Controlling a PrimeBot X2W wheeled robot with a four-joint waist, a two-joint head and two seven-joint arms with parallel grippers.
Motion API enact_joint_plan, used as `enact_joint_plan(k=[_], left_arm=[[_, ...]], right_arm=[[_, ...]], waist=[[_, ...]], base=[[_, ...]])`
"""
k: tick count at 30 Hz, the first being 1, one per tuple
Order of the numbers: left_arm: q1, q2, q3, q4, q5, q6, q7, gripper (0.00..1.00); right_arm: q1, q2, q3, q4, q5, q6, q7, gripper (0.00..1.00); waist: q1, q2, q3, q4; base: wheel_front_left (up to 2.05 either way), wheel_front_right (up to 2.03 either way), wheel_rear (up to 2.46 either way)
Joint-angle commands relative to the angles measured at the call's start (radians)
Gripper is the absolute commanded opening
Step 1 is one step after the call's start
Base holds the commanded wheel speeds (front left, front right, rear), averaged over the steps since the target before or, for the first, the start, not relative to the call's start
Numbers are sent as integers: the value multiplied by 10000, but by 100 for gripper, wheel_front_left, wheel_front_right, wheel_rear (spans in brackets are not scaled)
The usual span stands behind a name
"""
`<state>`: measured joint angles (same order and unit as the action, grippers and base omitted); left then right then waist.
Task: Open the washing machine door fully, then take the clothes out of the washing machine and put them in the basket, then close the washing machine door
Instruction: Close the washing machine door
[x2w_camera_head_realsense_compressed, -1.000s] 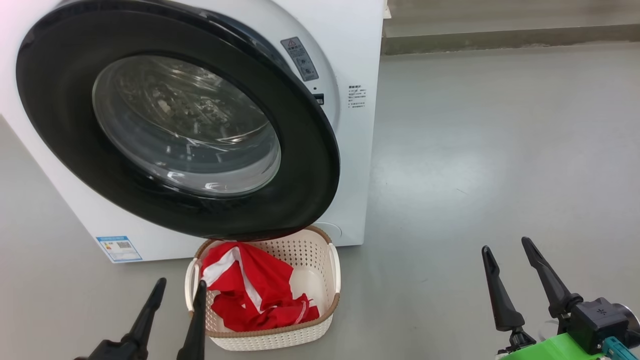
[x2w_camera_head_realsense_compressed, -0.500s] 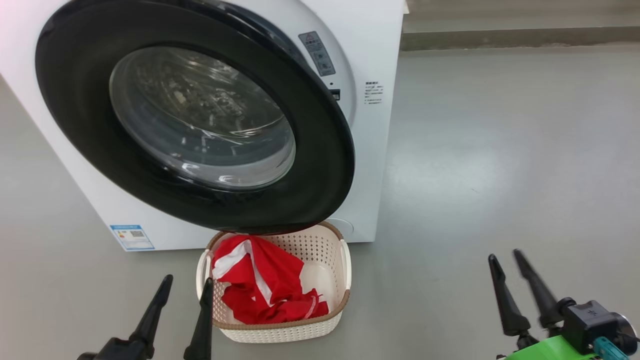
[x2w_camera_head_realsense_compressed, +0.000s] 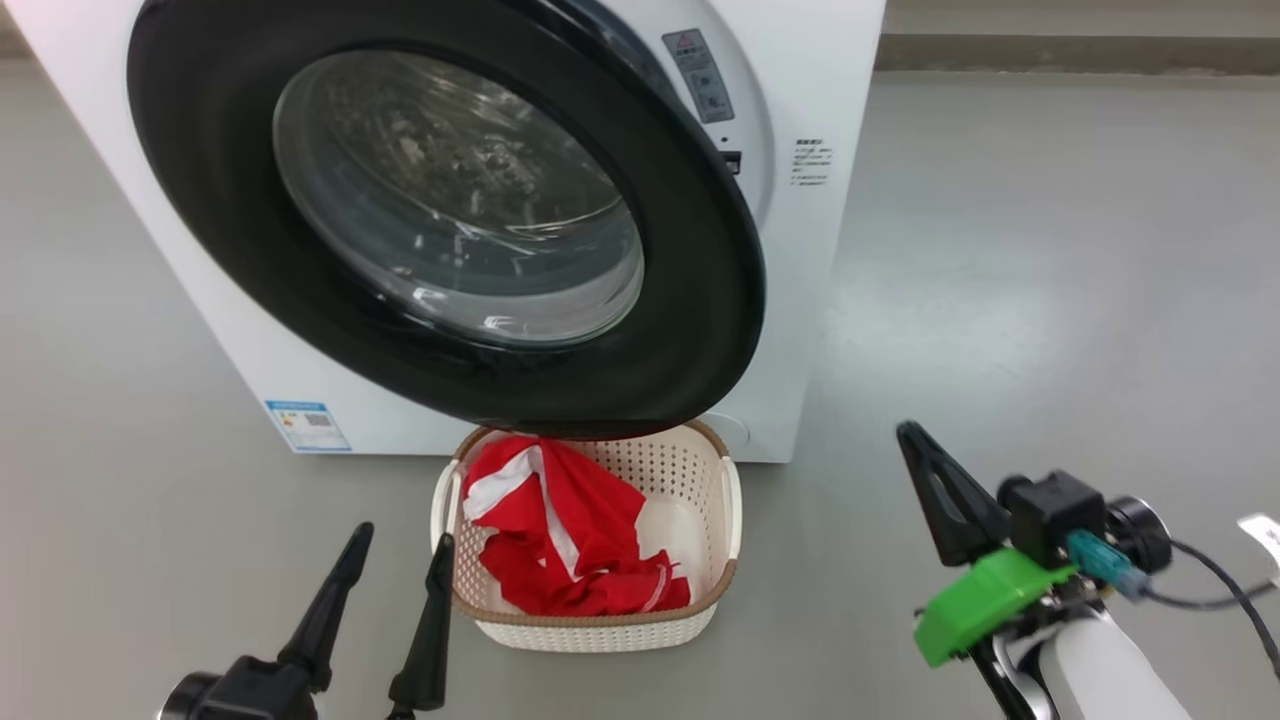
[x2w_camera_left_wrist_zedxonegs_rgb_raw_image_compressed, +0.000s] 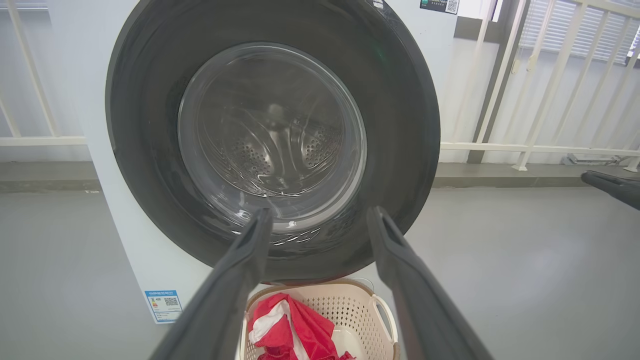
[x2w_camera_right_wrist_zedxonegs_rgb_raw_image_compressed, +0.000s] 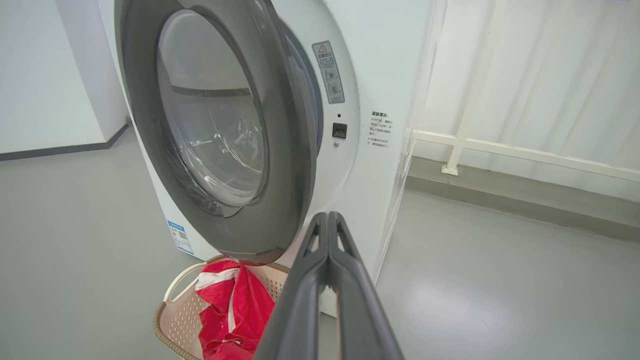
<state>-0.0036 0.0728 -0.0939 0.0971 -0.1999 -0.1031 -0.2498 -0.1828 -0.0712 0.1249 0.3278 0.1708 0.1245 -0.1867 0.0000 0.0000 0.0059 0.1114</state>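
The washing machine (x2w_camera_head_realsense_compressed: 810, 250) stands ahead with its door (x2w_camera_head_realsense_compressed: 700, 300) swung partly out, its black rim overhanging the far end of the basket (x2w_camera_head_realsense_compressed: 600, 628). The red and white clothes (x2w_camera_head_realsense_compressed: 570, 540) lie in the basket on the floor. My left gripper (x2w_camera_head_realsense_compressed: 402, 535) is open and empty just left of the basket; in the left wrist view its fingers (x2w_camera_left_wrist_zedxonegs_rgb_raw_image_compressed: 319, 212) frame the door (x2w_camera_left_wrist_zedxonegs_rgb_raw_image_compressed: 400, 125) above the basket (x2w_camera_left_wrist_zedxonegs_rgb_raw_image_compressed: 370, 305). My right gripper (x2w_camera_head_realsense_compressed: 908, 432) is shut on nothing, right of the basket; in the right wrist view (x2w_camera_right_wrist_zedxonegs_rgb_raw_image_compressed: 327, 216) it points at the door's edge (x2w_camera_right_wrist_zedxonegs_rgb_raw_image_compressed: 295, 150).
Bare grey floor (x2w_camera_head_realsense_compressed: 1050, 250) stretches to the right of the washer. A low curb (x2w_camera_right_wrist_zedxonegs_rgb_raw_image_compressed: 525, 200) and a white railing (x2w_camera_left_wrist_zedxonegs_rgb_raw_image_compressed: 525, 147) run behind it. A blue label (x2w_camera_head_realsense_compressed: 308, 425) marks the washer's lower front.
The head camera has shifted, so the scene sits further right. My right gripper has shut its fingers, sunk a little and turned. The left gripper stays open.
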Motion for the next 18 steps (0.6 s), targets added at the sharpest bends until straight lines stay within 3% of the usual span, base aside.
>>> enact_joint_plan(k=[1, 9, 18], left_arm=[[-468, -7, 264, -317, 110, -78, -120, 100], [-682, -73, 222, -282, 95, -109, -120, 100], [-962, -128, 154, -384, 193, -80, -120, 100]], right_arm=[[-709, -178, 567, 20, 168, 62, 182, 0], [-2412, -312, 1729, 1093, 741, 62, 543, 0], [-4181, -335, 2133, 2341, 1173, 62, 367, 0]], waist=[[0, 0, 208, 286], [0, 0, 499, 840], [0, 0, 1097, 1301]], base=[[0, 0, 0], [0, 0, 0], [0, 0, 0]])
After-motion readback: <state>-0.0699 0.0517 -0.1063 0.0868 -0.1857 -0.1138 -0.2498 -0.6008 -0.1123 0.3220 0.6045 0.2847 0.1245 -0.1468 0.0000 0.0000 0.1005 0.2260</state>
